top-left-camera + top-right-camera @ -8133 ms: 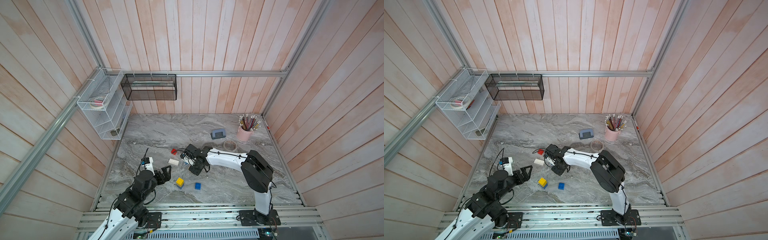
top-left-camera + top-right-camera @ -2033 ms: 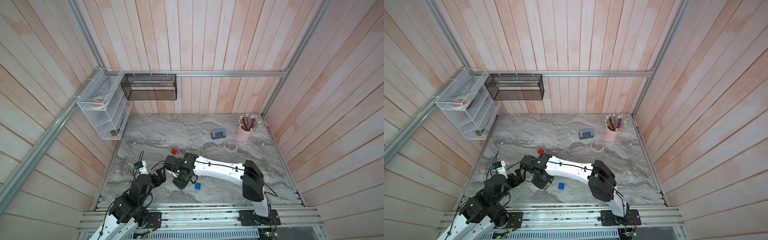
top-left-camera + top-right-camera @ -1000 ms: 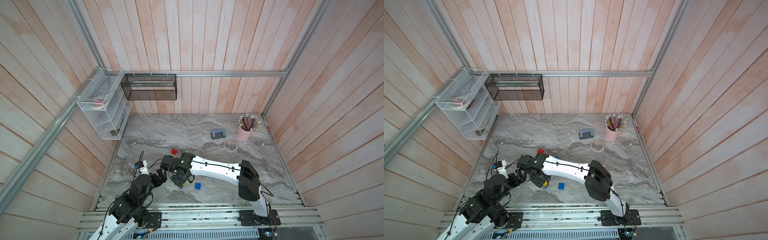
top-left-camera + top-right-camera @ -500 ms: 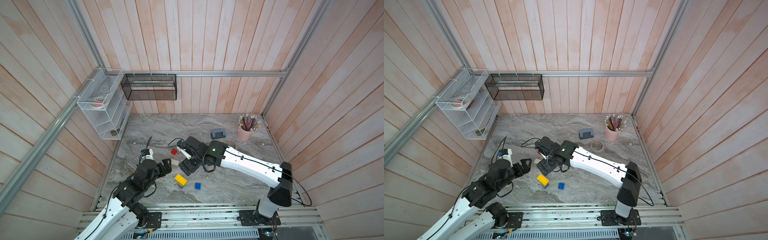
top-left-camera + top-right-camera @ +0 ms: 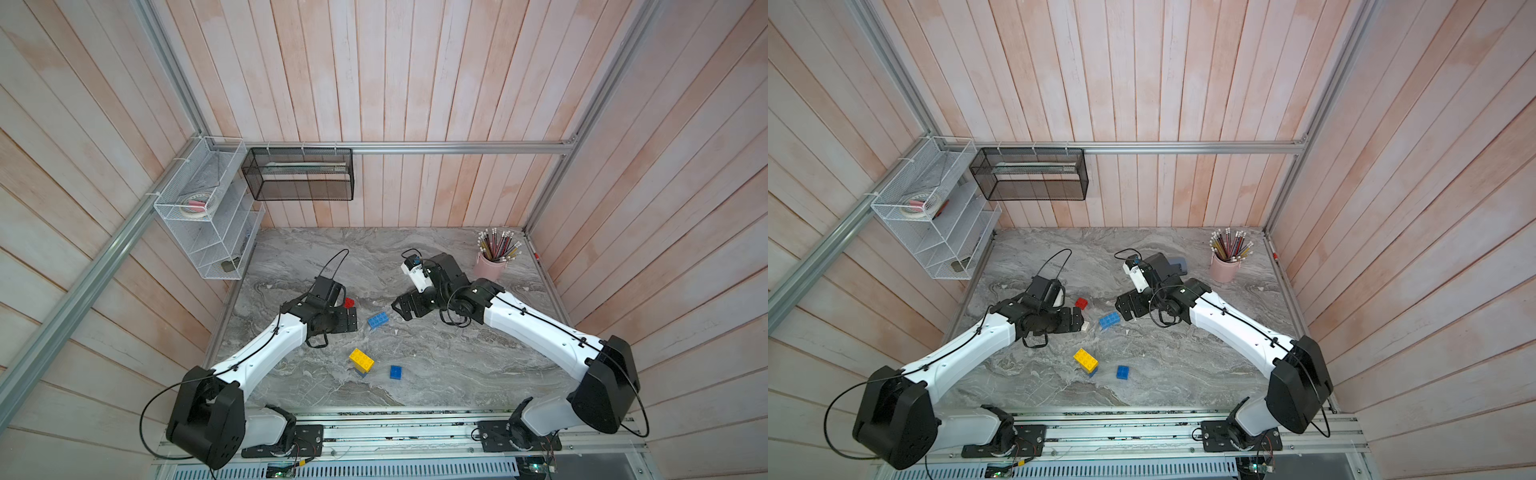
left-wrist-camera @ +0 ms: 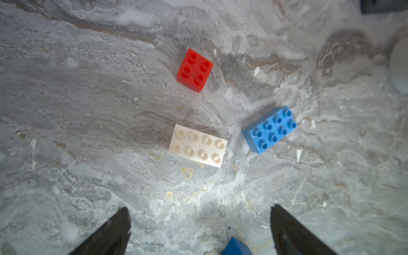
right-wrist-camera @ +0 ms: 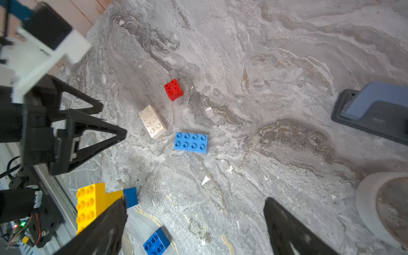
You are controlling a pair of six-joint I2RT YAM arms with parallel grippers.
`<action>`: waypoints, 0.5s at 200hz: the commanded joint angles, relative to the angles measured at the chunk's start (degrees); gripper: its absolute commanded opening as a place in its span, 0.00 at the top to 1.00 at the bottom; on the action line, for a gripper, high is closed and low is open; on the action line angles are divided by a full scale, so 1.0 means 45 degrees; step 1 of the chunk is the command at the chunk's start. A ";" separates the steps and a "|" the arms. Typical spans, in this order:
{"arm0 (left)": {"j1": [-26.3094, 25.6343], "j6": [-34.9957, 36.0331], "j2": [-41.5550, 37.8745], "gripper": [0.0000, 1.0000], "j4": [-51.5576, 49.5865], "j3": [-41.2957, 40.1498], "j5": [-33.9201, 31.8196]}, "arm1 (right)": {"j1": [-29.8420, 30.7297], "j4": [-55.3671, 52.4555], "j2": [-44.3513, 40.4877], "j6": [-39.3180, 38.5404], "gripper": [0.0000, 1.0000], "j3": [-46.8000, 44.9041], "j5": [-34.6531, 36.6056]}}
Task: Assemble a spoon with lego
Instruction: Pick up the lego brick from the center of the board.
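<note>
The left gripper (image 6: 198, 231) is hanging with its two black, wedge-shaped fingers (image 6: 110, 231) spread wide and nothing between them. The right gripper (image 7: 194, 229) is likewise standing agape and empty, its tapered fingers well apart. In both top views the two are hovering low over the grey, veined, marble-look tabletop (image 5: 436, 374) and pointing toward each other, with loose pieces lying between them.

Just ahead of the left gripper a white brick (image 6: 198, 145), rectangular with eight studs, is lying flat with its studs up. A glossy blue brick (image 6: 269, 129) of the same shape is lying just beside its end, not touching it. A red brick (image 6: 195, 70), square with four studs, is sitting near them, farther from the arm bases.

Nearer the bases the started spoon is resting on the marble: a yellow-and-blue stack (image 5: 361, 360), with chunky yellow studded pieces pressed onto a blue one. A small blue square (image 5: 396, 372) with four studs is lying just beside it, apart from it.

Behind the right gripper, a grey-blue hole punch (image 7: 375, 110) and a flat tape roll (image 7: 386, 209) are sitting on the tabletop.
</note>
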 commanded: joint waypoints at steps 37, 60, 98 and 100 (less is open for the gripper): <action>0.0001 0.1690 0.2385 0.01 -0.0512 0.1403 -0.0541 | -0.0530 0.1030 -0.0551 -0.0434 0.02 -0.0858 -0.1190; 0.0001 0.2001 0.3139 0.03 -0.0321 0.1695 -0.0560 | -0.0527 0.1052 -0.0513 -0.0405 0.02 -0.0904 -0.1220; -0.0021 0.2347 0.4070 0.04 -0.0144 0.2071 -0.0681 | -0.0553 0.1110 -0.0416 -0.0414 0.02 -0.0980 -0.1435; -0.0017 0.2368 0.4137 0.04 -0.0131 0.2077 -0.0672 | -0.0557 0.1110 -0.0415 -0.0414 0.02 -0.0980 -0.1435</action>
